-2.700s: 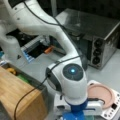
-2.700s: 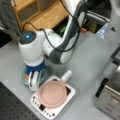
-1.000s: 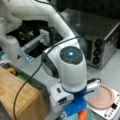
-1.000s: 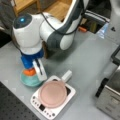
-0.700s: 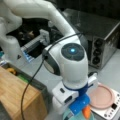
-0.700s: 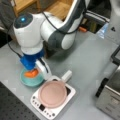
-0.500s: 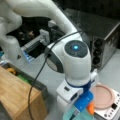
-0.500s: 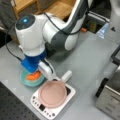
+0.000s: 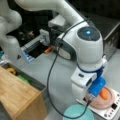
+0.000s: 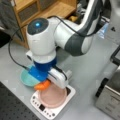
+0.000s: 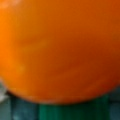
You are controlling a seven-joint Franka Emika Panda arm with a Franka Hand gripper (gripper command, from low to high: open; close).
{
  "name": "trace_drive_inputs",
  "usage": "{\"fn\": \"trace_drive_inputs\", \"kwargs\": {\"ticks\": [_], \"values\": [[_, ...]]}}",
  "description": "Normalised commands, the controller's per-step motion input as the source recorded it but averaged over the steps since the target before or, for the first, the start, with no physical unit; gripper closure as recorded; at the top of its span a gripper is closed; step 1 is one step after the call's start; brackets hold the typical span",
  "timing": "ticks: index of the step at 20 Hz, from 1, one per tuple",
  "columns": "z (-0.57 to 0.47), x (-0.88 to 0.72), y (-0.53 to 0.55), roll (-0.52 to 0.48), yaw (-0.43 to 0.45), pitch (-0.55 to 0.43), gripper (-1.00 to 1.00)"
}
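Above grey table (image 10: 82,75), gripper (image 10: 45,83) clasps orange object (image 10: 42,85).

Wrist view is basically all orange thing (image 11: 60,50), smeared and cut off at the top and both sides, so its shape is anyone's guess. Under it there's a green strip (image 11: 72,111), too blurred to name.

In both front views the gripper's blue jaws show below the arm's own wrist (with the orange (image 9: 104,94) thing held between them). The pink bowl (image 9: 111,100) below the jaws is half covered by the arm. The teal bowl (image 9: 77,113) runs off the bottom edge, and the scale (image 9: 112,112) runs off the right.
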Motion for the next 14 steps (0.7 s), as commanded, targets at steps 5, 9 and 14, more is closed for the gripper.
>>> {"fn": "trace_drive_inputs", "kwargs": {"ticks": [5, 9, 14], "values": [[-0.12, 0.0, 0.14, -0.218, 0.204, -0.079, 1.0], [-0.19, 0.03, 0.02, -0.232, 0.204, -0.109, 1.0], [-0.16, 0.0, 0.02, -0.201, 0.168, -0.106, 1.0]]}}
